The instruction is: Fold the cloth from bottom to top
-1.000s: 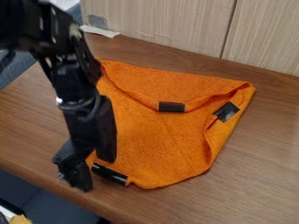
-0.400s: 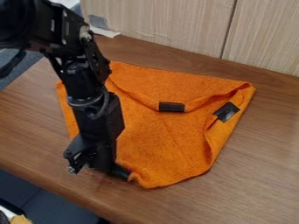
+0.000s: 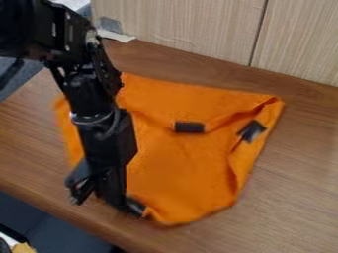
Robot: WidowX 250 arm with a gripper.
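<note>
Pinching the near corner of the orange cloth, the black claw is squeezed together by the brown table's front edge. A pale wooden wall stands behind.

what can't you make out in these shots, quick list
- middle of the orange cloth's left side: camera view, behind the arm
- part of the near black patch: camera view, covered by the end effector
- underside of the cloth: camera view, hidden by its own upper side
- rest of the arm: camera view, cut off at upper left
</note>
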